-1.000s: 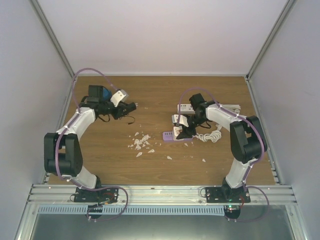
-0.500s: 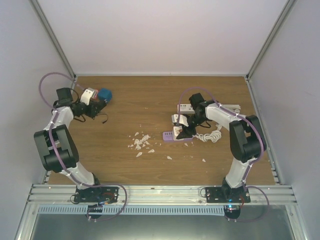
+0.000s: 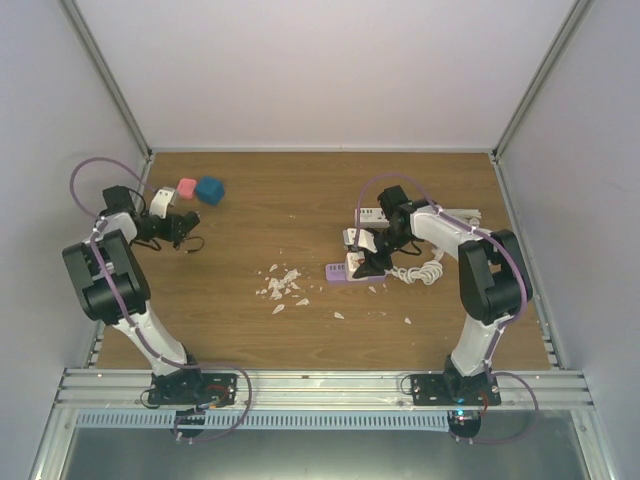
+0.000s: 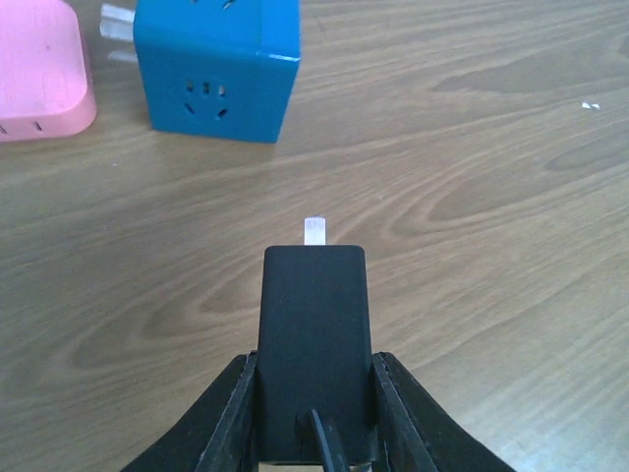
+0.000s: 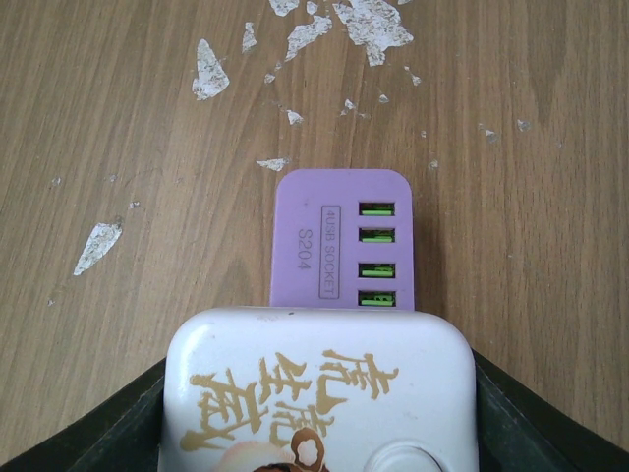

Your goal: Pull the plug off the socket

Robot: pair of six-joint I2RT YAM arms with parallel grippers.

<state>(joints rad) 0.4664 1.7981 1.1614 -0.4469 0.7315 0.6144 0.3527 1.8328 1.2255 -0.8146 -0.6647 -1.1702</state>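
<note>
Top external view: a wooden table (image 3: 300,190) is shown with the left arm folded back at the far left edge and the right arm reaching to the centre right
Left gripper (image 4: 314,372): clamped on the black plug (image 4: 314,315), with one finger pressed against each long side
Black plug: held at the far left of the table and seated in no socket; one metal prong (image 4: 314,231) is exposed at its front end, and a dark cable (image 4: 324,438) leaves its rear between the fingers
Plug to strip relation: the plug is well apart from the purple socket strip, with bare wood and scattered flakes between them
Blue cube adapter (image 4: 216,69): set on the wood ahead of the plug, near it but not touching; a socket face is turned toward the left wrist camera
Pink cube (image 4: 34,69): placed just beside the blue cube adapter, on its left in the left wrist view
Right gripper (image 5: 319,413): closed across the white block on the purple socket strip, with a dark finger seen against each side of the casing
White block: sits on top of the purple socket strip at centre right and carries gold printed characters on its top face
Purple socket strip (image 5: 342,246): runs under the white block and shows four green ports in a column
White flakes (image 3: 280,285): scattered over the wood in front of the purple strip
Coiled white cable (image 3: 425,268): lies just to the right of the strip
</note>
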